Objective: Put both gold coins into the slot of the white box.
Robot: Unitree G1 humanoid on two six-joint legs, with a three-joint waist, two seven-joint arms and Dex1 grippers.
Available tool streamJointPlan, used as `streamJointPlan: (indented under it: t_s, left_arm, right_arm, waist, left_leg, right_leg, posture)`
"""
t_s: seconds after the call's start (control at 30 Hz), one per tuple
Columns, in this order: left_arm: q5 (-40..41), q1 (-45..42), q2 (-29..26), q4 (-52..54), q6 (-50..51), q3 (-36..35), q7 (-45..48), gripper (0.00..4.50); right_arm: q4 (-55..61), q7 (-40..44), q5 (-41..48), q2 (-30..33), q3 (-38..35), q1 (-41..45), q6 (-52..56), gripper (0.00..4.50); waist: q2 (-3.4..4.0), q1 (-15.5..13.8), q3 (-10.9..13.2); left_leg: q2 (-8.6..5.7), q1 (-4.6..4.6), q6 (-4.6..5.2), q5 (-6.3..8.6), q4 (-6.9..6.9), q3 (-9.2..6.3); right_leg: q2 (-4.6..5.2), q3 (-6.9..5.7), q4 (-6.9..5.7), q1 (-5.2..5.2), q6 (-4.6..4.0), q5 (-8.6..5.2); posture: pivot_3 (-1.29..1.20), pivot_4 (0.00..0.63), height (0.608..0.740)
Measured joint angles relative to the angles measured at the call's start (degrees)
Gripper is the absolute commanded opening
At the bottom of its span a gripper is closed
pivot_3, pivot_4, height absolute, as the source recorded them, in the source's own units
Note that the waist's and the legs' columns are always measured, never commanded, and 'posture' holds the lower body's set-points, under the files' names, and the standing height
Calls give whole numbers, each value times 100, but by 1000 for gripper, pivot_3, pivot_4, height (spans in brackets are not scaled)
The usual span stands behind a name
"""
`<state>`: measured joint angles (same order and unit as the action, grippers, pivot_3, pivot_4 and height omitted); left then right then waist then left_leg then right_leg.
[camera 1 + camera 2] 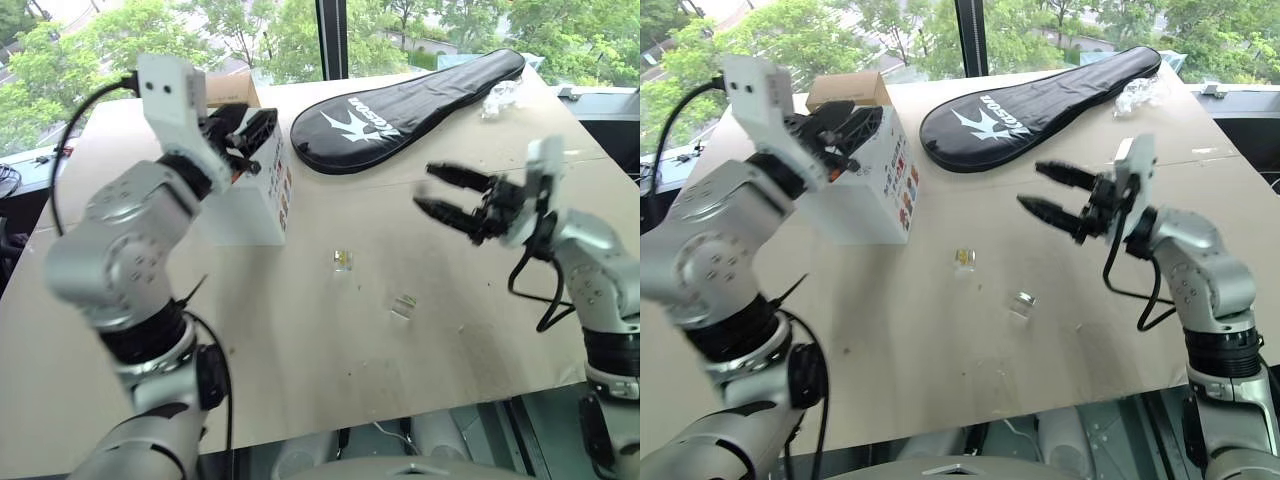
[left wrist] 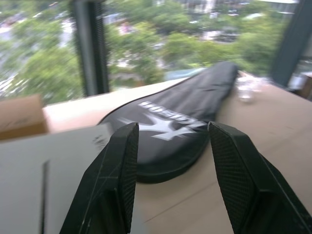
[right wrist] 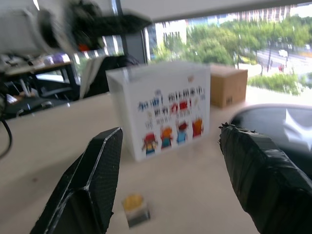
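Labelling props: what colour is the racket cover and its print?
Black cover with a white logo and lettering; clearest in the left eye view.

1. The left gripper covers the near top corner of the white box, so the slot cannot be made out in the head views.
2. In the left wrist view the slot is a blurred dark line beside the left finger, cut off by the picture's edge.
3. The brown box beyond the left gripper is partly hidden by it.
4. Between the right gripper's fingers, one coin is a blurred yellow smear.
5. The other coin, below the right gripper, is too small to read.
6. The handwriting on the white box is too blurred to read.
7. The clear crumpled thing beyond the right gripper cannot be identified.
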<state>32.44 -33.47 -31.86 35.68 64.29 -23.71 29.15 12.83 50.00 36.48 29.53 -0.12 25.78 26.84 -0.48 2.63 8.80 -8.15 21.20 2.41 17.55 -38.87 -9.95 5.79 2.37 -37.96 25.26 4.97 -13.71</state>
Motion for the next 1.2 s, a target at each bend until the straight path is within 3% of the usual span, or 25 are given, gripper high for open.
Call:
streamJointPlan:
  t_s: [0.03, 0.13, 0.27, 0.37, 0.63, 1.13, 1.17, 1.2]
  left_arm:
    - [251, 924, -771, 205, -110, -154, 708, 2257]
    - [569, 2037, -1335, 343, -205, -597, 1562, 2257]
    - [648, 3550, -1634, 622, -691, -1071, 2351, 2257]
    - [378, 4260, -1600, 607, -1210, -1080, 2412, 2257]
    - [406, 5042, -1240, 652, -1708, -1242, 2290, 2257]
    - [715, 5051, -1307, 655, -1985, -1215, 2061, 2257]
    - [715, 5026, -1331, 641, -1994, -1197, 2048, 2316]
    - [715, 5014, -1369, 636, -1999, -1172, 2038, 2316]
  right_arm:
    - [7, -240, -389, -219, 317, -9, -93, 3404]
    - [-69, -722, -978, -678, 886, -4, -84, 3404]
    - [-193, -1432, -1665, -1377, 1515, 15, -53, 3404]
    - [-330, -1907, -2143, -1685, 1916, 15, 188, 3404]
    - [-369, -2227, -2711, -1836, 2223, 20, 632, 3404]
    - [-365, -2195, -2955, -1935, 2435, 16, 880, 3404]
    - [-369, -2184, -2959, -1942, 2437, 16, 881, 2813]
    - [-374, -2181, -2969, -1955, 2438, 16, 881, 2658]
  waist:
    - [-3, 102, -1]
    - [-5, 85, 1]
    - [1, -10, 3]
    - [1, -145, 3]
    - [-2, -187, 1]
    - [-2, -174, 1]
    - [-2, -173, 1]
    - [-2, -172, 1]
  left_leg:
    - [4, -24, -1, 1, 27, 7]
    - [23, -29, -2, 1, 55, 4]
    - [43, -37, -14, 5, 55, 8]
    - [45, -37, -17, 4, 49, 8]
    - [54, -41, -22, 6, 52, 10]
    - [69, -45, -32, 12, 51, 13]
    - [69, -45, -32, 12, 52, 13]
    - [69, -45, -32, 12, 52, 13]
  right_leg:
    - [0, 4, -3, 2, -10, 6]
    - [-16, -3, -1, 17, -36, 22]
    - [-42, 0, -1, 15, -53, 33]
    - [-65, -3, 3, 14, -63, 40]
    - [-71, -1, 7, 6, -67, 42]
    - [-78, 1, 9, 7, -72, 45]
    - [-78, 1, 9, 7, -72, 45]
    - [-78, 1, 9, 7, -72, 45]
  posture:
    - [0, 150, 740]
    - [0, 150, 740]
    - [0, 150, 740]
    - [0, 150, 740]
    - [0, 150, 740]
    - [0, 150, 740]
    - [0, 150, 740]
    - [0, 150, 740]
